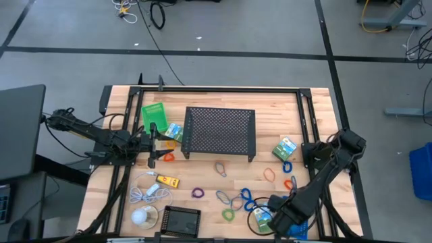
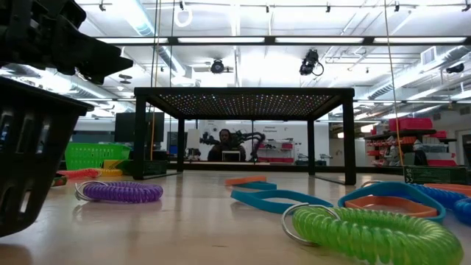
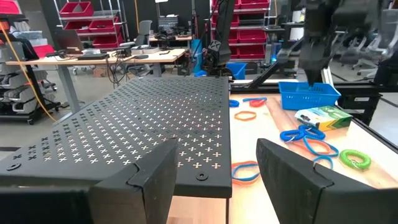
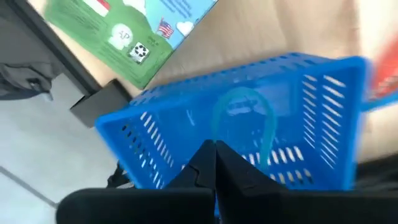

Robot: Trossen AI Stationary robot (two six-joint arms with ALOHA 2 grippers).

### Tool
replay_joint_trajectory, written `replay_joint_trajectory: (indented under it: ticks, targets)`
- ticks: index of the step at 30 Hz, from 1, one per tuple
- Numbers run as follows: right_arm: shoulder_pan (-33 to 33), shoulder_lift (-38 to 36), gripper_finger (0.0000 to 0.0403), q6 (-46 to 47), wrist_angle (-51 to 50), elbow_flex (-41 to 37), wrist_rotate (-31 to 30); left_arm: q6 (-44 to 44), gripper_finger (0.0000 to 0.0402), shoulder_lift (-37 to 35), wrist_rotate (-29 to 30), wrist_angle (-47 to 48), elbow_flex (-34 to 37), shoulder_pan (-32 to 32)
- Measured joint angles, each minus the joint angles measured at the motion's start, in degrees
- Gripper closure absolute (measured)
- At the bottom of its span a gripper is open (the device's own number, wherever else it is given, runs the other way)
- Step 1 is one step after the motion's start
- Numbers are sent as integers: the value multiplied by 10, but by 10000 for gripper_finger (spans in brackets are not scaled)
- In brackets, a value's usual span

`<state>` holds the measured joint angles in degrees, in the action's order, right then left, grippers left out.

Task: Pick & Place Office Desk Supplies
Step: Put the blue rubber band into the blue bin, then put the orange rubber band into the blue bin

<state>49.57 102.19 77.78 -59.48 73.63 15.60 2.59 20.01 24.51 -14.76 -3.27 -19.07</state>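
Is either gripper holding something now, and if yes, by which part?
A teal rubber band is held. The left gripper is open and empty beside the black mesh shelf. The right gripper is shut with the band between its fingertips, over the blue tray.

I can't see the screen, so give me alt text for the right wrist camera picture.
The right claw, shut and holding a teal loop, hangs over a blue tray with slotted walls. A green-blue packet lies beside the tray on the table.
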Motion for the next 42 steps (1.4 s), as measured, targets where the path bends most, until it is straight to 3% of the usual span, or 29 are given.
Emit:
replay_joint_trajectory:
  ticks: [12, 17, 25, 29, 42]
  targets:
    - [14, 1, 382, 37, 10, -52, 35, 5, 178, 0, -1, 0, 0, 0]
    - [13, 1, 329, 45, 11, -52, 34, 3, 178, 0, -1, 0, 0, 0]
    - [13, 1, 206, 54, 12, -52, 28, 7, 178, 0, -1, 0, 0, 0]
    - [13, 1, 173, 58, 12, -52, 12, 13, 178, 0, -1, 0, 0, 0]
    - [7, -32, 201, 86, 2, -52, -31, 14, 178, 0, -1, 0, 0, 0]
